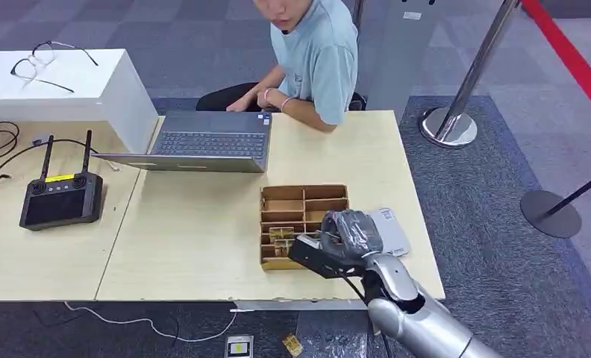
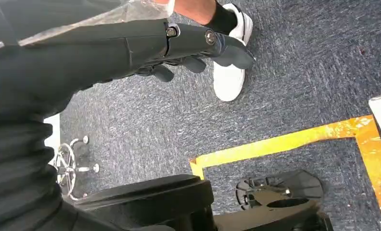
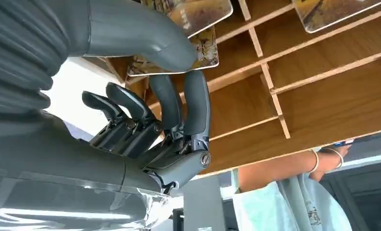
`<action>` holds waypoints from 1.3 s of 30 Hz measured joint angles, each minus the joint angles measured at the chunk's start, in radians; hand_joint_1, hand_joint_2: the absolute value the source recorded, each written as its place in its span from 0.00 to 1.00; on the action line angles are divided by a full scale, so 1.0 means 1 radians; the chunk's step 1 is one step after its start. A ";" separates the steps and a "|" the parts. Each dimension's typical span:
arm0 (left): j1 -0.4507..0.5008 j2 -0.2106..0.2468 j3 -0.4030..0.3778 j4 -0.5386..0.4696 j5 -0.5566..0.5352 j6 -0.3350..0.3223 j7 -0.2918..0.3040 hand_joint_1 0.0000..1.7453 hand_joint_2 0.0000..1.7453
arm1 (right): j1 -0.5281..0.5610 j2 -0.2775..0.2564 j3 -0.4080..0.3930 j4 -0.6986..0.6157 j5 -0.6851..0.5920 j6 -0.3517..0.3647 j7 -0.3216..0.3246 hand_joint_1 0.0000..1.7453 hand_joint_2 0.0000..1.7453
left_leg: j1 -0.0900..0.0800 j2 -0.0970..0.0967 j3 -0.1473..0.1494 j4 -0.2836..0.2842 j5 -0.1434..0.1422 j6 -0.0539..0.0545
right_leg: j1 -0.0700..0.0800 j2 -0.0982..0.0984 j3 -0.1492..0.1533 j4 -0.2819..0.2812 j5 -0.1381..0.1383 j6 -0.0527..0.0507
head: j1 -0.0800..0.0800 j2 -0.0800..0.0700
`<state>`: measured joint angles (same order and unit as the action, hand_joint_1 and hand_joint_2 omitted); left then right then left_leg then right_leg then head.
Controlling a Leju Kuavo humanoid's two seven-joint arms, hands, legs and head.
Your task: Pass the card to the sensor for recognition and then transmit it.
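A wooden compartment box (image 1: 304,195) stands near the table's front right edge, with several patterned cards (image 1: 281,235) in its near cells. My right hand (image 1: 345,235) reaches into those cells from the right. In the right wrist view the thumb and two raised fingers of this hand (image 3: 179,77) close on the edge of one card (image 3: 205,50), which still leans in the box (image 3: 323,96). A white flat sensor (image 1: 391,227) lies just right of the box, partly behind the hand. My left hand (image 2: 193,53) hangs over the carpet, fingers loosely apart, holding nothing.
A person (image 1: 315,52) sits at the far side beside an open laptop (image 1: 210,142). A black remote controller (image 1: 61,198) lies at the left, and glasses (image 1: 35,63) rest on a white block. Stanchion bases (image 1: 449,127) stand on the right. A white shoe (image 2: 229,77) is near my left hand.
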<state>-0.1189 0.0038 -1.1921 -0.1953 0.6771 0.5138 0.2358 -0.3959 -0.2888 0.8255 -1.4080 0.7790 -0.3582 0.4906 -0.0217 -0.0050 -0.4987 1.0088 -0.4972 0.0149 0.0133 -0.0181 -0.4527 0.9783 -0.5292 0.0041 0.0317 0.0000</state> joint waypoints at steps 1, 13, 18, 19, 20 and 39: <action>0.000 0.000 0.000 0.000 0.000 0.000 0.000 0.00 1.00 | 0.000 0.000 -0.002 0.000 0.000 0.000 0.000 1.00 1.00 | 0.000 0.000 0.000 0.000 0.000 0.000 | 0.000 0.000 0.000 0.000 0.000 0.000 | 0.000 0.000; 0.000 -0.001 0.000 0.000 0.001 0.000 0.000 0.00 1.00 | -0.001 0.000 -0.013 -0.013 0.003 -0.025 -0.008 1.00 1.00 | 0.000 0.000 0.000 0.000 0.000 0.000 | 0.000 0.000 0.000 0.000 0.000 0.000 | 0.000 0.000; 0.000 -0.001 0.000 0.000 0.004 0.000 0.000 0.00 1.00 | -0.010 -0.001 -0.021 -0.052 -0.008 -0.030 -0.006 1.00 1.00 | 0.000 0.000 0.000 0.000 0.000 0.000 | 0.000 0.000 0.000 0.000 0.000 0.000 | 0.000 0.000; 0.000 -0.001 0.000 0.000 0.004 0.000 0.000 0.00 1.00 | -0.012 -0.001 -0.021 -0.061 -0.013 -0.030 -0.005 1.00 1.00 | 0.000 0.000 0.000 0.000 0.000 0.000 | 0.000 0.000 0.000 0.000 0.000 0.000 | 0.000 0.000; 0.000 -0.001 0.000 0.000 0.005 0.000 0.000 0.00 1.00 | -0.014 -0.001 -0.023 -0.071 -0.015 -0.030 -0.005 1.00 1.00 | 0.000 0.000 0.000 0.000 0.000 0.000 | 0.000 0.000 0.000 0.000 0.000 0.000 | 0.000 0.000; 0.000 -0.002 0.000 0.000 0.006 0.000 -0.003 0.00 1.00 | -0.059 0.002 -0.026 -0.168 -0.029 -0.015 0.000 1.00 1.00 | 0.000 0.000 0.000 0.000 0.000 0.000 | 0.000 0.000 0.000 0.000 0.000 0.000 | 0.000 0.000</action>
<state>-0.1189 0.0023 -1.1925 -0.1953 0.6836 0.5139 0.2327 -0.4545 -0.2869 0.8000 -1.5759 0.7500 -0.3731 0.4906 -0.0217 -0.0051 -0.4991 1.0087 -0.4972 0.0149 0.0133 -0.0181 -0.4528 0.9783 -0.5293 0.0042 0.0313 0.0000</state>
